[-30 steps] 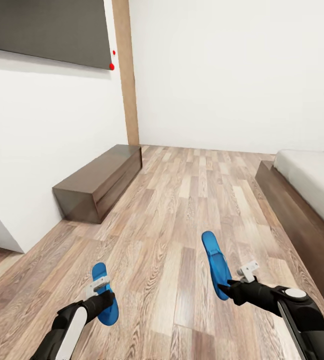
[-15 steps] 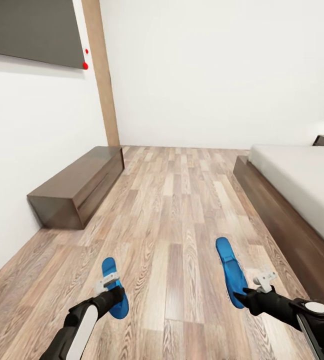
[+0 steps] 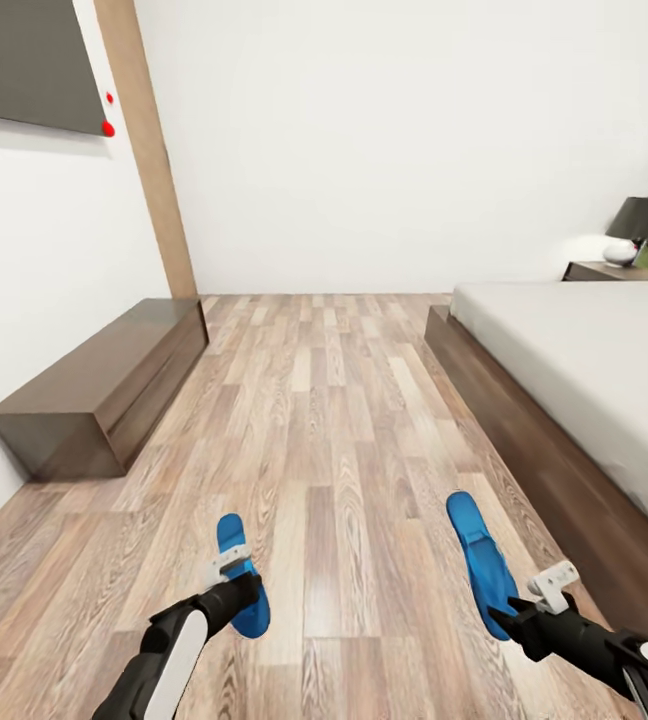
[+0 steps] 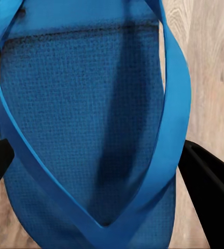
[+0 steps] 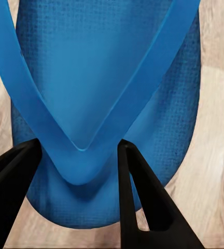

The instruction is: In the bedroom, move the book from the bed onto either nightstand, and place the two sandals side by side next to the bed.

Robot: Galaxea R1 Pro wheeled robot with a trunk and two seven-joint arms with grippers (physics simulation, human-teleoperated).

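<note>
I carry the two sandals above the wooden floor, one in each hand. My left gripper (image 3: 236,588) is shut on one blue sandal (image 3: 232,540); in the left wrist view its black fingers (image 4: 210,192) flank the sole (image 4: 81,104). My right gripper (image 3: 512,615) is shut on the other blue sandal (image 3: 476,550), and its fingers (image 5: 143,202) pinch the strap's toe end (image 5: 81,155). The bed (image 3: 574,360) with its off-white mattress runs along the right. A nightstand (image 3: 589,271) stands beyond the bed's far end. The book is out of view.
A long low dark-brown cabinet (image 3: 99,390) lies against the left wall, under a dark wall panel (image 3: 24,60). A wooden post (image 3: 149,150) stands in the corner. A lamp (image 3: 636,217) with a white base sits on the nightstand. Wooden floor (image 3: 334,400) stretches between cabinet and bed.
The whole picture has shifted left, so the camera has turned right; more of the bed and the nightstand have come into view. Both grippers still hold their sandals.
</note>
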